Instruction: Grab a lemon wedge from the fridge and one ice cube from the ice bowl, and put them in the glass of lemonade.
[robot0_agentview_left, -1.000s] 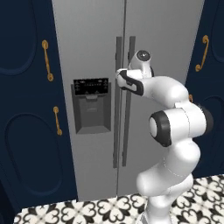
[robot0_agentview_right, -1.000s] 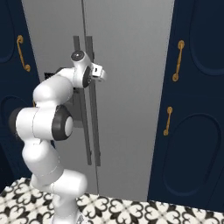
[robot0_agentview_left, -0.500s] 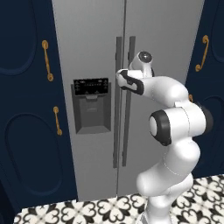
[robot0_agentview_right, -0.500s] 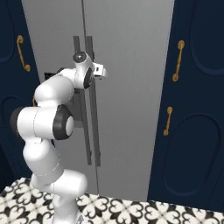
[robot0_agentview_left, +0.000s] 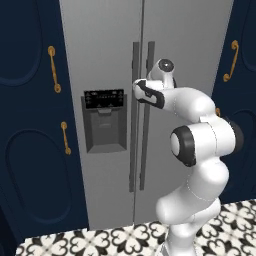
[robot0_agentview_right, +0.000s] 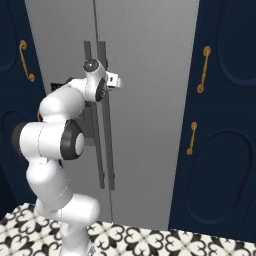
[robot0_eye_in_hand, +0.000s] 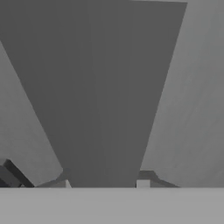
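The tall light-grey fridge (robot0_agentview_left: 105, 60) (robot0_agentview_right: 150, 75) stands closed in front of me, with a black dispenser recess (robot0_agentview_left: 104, 120) on its left door. Two long dark vertical handles run down the middle seam. My gripper (robot0_agentview_left: 143, 91) (robot0_agentview_right: 106, 85) (robot0_eye_in_hand: 104, 183) is pressed up to the right handle (robot0_agentview_left: 148, 150) (robot0_agentview_right: 107, 150) at about dispenser height. In the hand view that dark handle (robot0_eye_in_hand: 100, 87) fills the gap between the two fingertips (robot0_eye_in_hand: 142, 183), so the gripper is shut on it. The lemon wedge, the ice bowl and the glass of lemonade are out of view.
Navy cabinets with brass handles flank the fridge on the left (robot0_agentview_left: 30, 125) and on the right (robot0_agentview_right: 220, 125). The floor (robot0_agentview_left: 100, 242) below is black-and-white patterned tile. My white arm rises close in front of the doors.
The fingers have closed in from wide open onto the fridge handle. The arm and hand have hardly moved, and the doors are still shut.
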